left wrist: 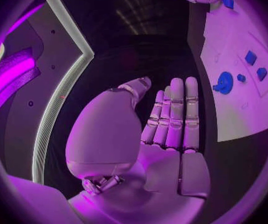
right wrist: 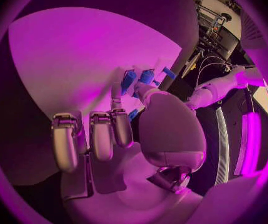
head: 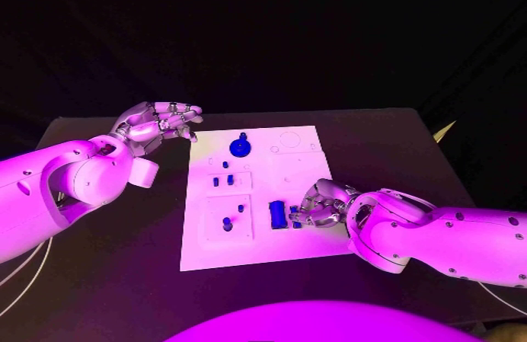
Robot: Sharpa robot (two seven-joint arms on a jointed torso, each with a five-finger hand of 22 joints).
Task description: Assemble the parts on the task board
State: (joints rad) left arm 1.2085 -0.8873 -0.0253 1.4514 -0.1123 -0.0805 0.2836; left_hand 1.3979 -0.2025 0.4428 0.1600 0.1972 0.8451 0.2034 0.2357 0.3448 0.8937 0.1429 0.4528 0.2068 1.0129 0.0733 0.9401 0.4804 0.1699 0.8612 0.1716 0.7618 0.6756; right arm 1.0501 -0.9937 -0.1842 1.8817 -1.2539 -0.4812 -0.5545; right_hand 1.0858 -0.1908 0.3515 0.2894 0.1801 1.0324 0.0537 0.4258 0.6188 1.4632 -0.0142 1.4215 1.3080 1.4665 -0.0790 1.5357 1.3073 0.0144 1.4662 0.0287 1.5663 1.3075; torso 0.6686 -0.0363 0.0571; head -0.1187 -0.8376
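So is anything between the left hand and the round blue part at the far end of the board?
Nothing visible. The left hand hangs open over bare table beside the task board, and the round blue part stands unobstructed just past the board's edge. The right hand is at the near end.

This looks like a robotics lab or test bay, set up for recording. A black table [head: 384,140] stands against a dark, curtain-like backdrop, and a white task board [head: 310,171] with small blue parts [head: 277,213] lies on it like a bench fixture. Past the table's edge, the right wrist view shows a rack of equipment with cables [right wrist: 216,22] and bright strip lights [right wrist: 250,144].
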